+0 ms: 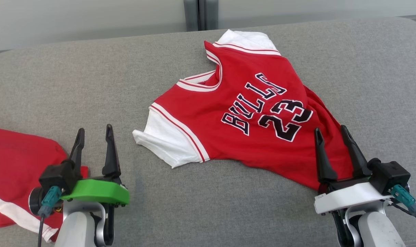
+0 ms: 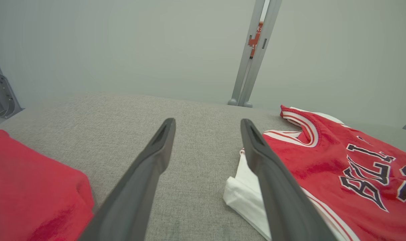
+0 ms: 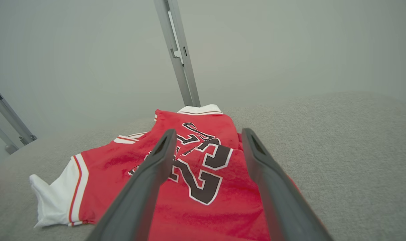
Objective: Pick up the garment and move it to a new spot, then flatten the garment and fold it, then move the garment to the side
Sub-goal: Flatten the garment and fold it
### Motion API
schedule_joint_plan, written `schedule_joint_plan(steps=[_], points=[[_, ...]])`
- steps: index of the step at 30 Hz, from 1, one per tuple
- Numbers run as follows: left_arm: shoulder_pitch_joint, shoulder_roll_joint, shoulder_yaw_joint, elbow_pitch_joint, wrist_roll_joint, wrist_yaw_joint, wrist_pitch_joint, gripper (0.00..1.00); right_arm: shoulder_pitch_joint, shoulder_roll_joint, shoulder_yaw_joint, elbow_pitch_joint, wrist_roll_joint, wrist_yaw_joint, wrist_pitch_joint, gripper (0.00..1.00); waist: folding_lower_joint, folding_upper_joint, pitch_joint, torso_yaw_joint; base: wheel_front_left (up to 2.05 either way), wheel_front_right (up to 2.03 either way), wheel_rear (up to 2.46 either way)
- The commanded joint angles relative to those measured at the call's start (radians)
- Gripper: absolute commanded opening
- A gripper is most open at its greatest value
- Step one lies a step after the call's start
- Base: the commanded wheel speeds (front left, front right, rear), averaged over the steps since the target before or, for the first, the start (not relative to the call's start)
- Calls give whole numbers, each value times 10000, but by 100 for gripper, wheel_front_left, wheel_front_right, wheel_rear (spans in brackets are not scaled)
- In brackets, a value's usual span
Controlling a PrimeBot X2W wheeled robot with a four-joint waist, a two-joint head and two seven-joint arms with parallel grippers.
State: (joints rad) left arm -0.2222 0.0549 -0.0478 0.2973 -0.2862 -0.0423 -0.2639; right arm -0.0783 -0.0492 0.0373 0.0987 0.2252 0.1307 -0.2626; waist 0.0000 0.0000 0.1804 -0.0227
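Note:
The garment (image 1: pixel 249 113) is a red jersey with white sleeves and black "BULLS 23" lettering, lying rumpled on the grey cushion (image 1: pixel 91 85), right of centre. It also appears as the garment (image 2: pixel 340 174) and the garment (image 3: pixel 196 187) in the wrist views. My left gripper (image 1: pixel 94 132) stands open over bare cushion, left of the white sleeve (image 1: pixel 167 140), with nothing between its fingers. My right gripper (image 1: pixel 331 132) is open above the jersey's lower right part, holding nothing. In the wrist views my left gripper (image 2: pixel 208 124) and right gripper (image 3: pixel 208 134) show spread jaws.
A second red cloth with a white stripe (image 1: pixel 12 178) lies at the cushion's near left edge, partly under my left arm, also seen as the red cloth (image 2: pixel 29 190). A pale wall with a grey metal post (image 1: pixel 199 13) stands behind the cushion.

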Motion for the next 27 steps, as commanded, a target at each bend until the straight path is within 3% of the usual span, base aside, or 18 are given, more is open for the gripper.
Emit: schedule_joint_plan(steps=[1, 12, 27], points=[[290, -9, 66, -74, 77, -36, -6, 100, 173, -22, 3, -24, 34, 1, -34, 100, 0, 0, -107, 75, 0, 0, 0], [457, -34, -399, 44, -292, 121, -7, 100, 105, -22, 72, -32, 97, 1, -34, 100, 0, 0, -105, 130, 0, 0, 0], [-1521, 103, -1095, 3415, 304, -290, 26, 100, -250, -21, 238, 34, 208, 1, -34, 100, 0, 0, 552, -361, 0, 0, 0]])
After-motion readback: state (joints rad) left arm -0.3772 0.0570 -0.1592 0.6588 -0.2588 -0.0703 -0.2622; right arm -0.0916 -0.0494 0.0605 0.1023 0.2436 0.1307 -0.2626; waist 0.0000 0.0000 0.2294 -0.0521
